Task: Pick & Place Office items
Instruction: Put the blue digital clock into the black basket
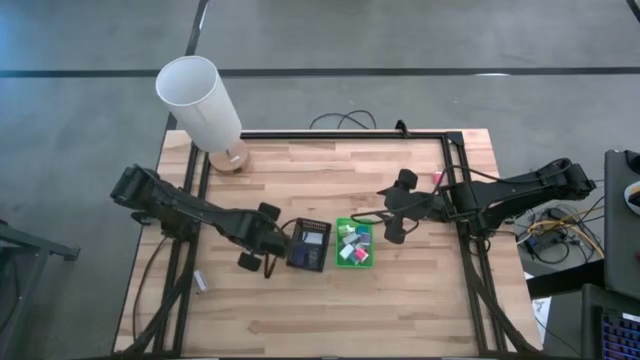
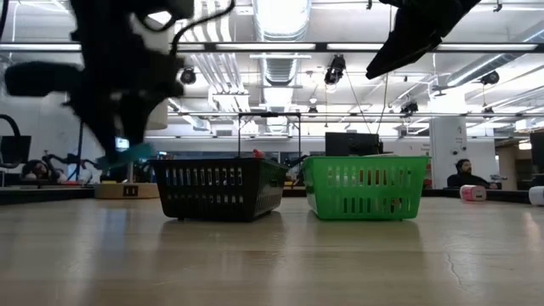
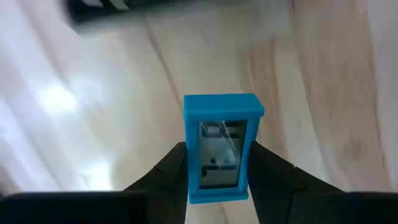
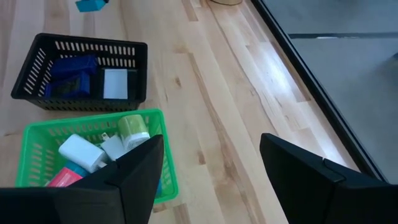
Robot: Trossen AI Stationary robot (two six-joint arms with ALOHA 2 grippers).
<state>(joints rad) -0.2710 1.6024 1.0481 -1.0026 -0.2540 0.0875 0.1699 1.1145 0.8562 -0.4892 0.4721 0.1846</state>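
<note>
My left gripper [image 3: 219, 186] is shut on a bright blue flat rectangular item [image 3: 222, 146] with a clear window. It hovers just left of the black basket [image 1: 308, 245], and the right wrist view catches the item [image 4: 91, 5] beyond that basket. The black basket [image 4: 81, 71] holds dark-blue rectangles [image 4: 69, 78] and a white block [image 4: 115, 83]. The green basket [image 1: 354, 243] holds white, green and pink blocks [image 4: 93, 152]. My right gripper [image 4: 211, 180] is open and holds nothing; it is raised off the table just right of the green basket. My left gripper pinches the blue item by its two long side edges, near the end closest to the wrist [image 3: 193, 183]. One finger [image 3: 168, 174] sits on each side. The item points straight out along the fingers and is lifted clear of the wood; the low view shows it [image 2: 127, 155] above the table.
A tall white lampshade cylinder [image 1: 200, 95] on a wooden base stands at the far left corner of the table. A small pink thing [image 1: 437, 177] lies near the right rail and a white one [image 1: 200, 284] near the left rail. Bare wood [image 1: 330, 310] lies in front of the baskets.
</note>
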